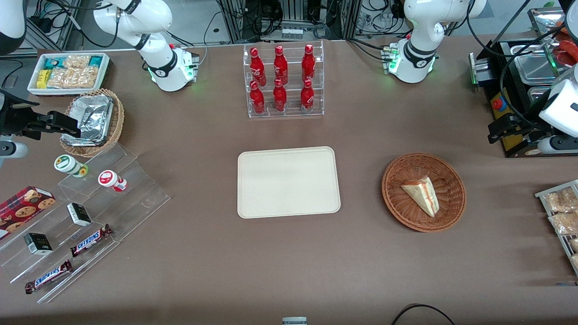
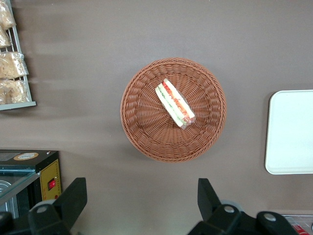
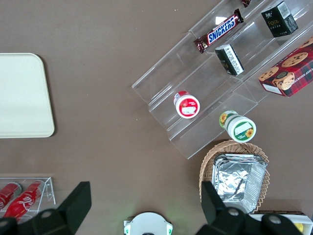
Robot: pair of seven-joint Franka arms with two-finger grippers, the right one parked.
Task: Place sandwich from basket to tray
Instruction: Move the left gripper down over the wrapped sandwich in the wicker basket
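The sandwich (image 1: 421,195) lies inside the reddish-brown woven basket (image 1: 423,192), resting on the weave a little off its middle, with its red and green filling edge (image 2: 177,104) showing clearly in the left wrist view. The basket stands on the brown table (image 1: 289,262) toward the working arm's end, well apart from the cream tray (image 1: 288,182), which sits flat near the table's middle with nothing on it. Farther from the front camera than the tray stands a clear rack of red bottles (image 1: 282,80). The hand (image 2: 142,203) hangs above the table beside the basket, touching neither basket nor sandwich; its two dark fingers (image 2: 73,196) are spread wide and grip nothing. A rack of snack packets (image 1: 562,212) sits at the table's edge near the basket, toward the working arm's end.
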